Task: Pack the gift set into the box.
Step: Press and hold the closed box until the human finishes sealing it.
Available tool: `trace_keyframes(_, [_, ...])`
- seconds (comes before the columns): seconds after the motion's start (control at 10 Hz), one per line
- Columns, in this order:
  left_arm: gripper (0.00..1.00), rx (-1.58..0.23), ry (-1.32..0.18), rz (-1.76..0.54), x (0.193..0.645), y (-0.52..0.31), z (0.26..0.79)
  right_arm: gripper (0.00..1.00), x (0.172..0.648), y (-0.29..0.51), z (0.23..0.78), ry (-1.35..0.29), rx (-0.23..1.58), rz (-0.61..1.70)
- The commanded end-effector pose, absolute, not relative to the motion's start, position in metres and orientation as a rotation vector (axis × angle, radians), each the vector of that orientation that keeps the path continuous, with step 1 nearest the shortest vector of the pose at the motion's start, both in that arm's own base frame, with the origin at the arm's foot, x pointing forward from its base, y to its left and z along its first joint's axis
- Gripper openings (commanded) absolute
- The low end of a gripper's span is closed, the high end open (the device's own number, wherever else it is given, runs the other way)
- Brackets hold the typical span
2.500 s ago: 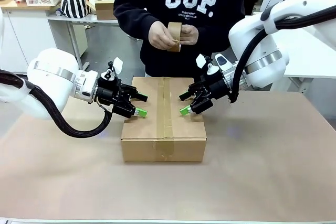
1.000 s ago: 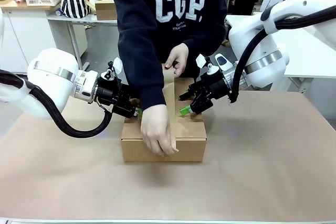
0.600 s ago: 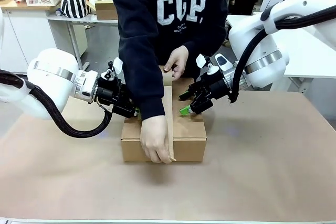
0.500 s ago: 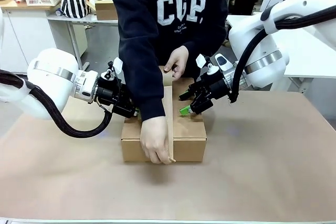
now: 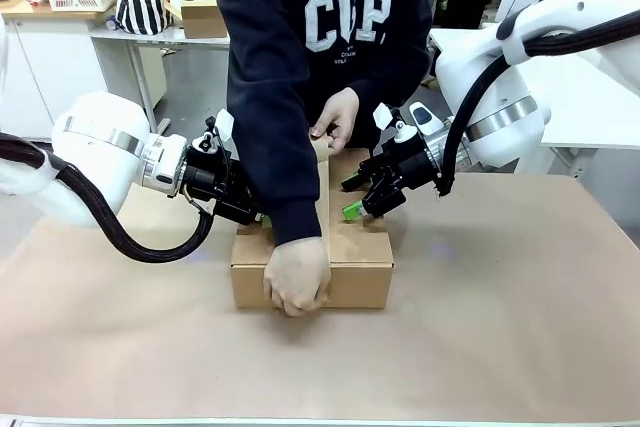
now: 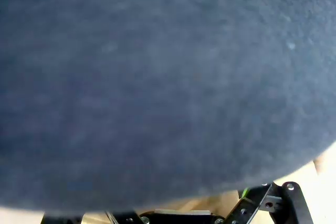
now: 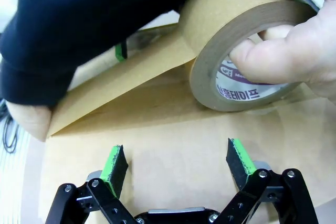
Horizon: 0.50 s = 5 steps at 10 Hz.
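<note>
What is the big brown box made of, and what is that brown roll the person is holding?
The box looks like plain matte cardboard: dull brown with folded edges. The roll looks like brown packing tape wound on a ring: a smooth flat strip pulls off it toward the box, and its inner ring carries a printed label. Paper or plastic tape, the pictures cannot settle.

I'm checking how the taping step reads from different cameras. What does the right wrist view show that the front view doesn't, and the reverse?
Right wrist view alone: the printed core inside the tape roll, and the right gripper open, green pads apart just above the box top.

Front view alone: most of the left gripper beside the sleeve, and a hand pressing tape onto the box's front face.

Both: the person's other hand holding the roll, with a tape strip stretched over the box.
</note>
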<state>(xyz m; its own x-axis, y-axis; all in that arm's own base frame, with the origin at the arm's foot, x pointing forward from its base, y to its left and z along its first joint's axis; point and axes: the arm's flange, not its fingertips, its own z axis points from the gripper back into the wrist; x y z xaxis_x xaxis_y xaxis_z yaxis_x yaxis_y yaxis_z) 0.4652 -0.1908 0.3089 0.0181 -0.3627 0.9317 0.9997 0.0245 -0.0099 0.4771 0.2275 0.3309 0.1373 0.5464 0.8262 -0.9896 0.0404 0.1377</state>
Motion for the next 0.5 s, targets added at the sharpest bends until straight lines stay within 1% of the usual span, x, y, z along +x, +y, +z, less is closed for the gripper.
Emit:
trace_keyframes(0.0, [1.00,-0.920,-0.924,-1.338,0.4641,-0.1904,0.3058,1.00,0.4758,0.2273,0.3267,-0.677,0.826,1.317])
trace_keyframes(0.4, [1.00,-0.920,-0.924,-1.338,0.4641,-0.1904,0.3058,1.00,0.4758,0.2273,0.3267,-0.677,0.826,1.317])
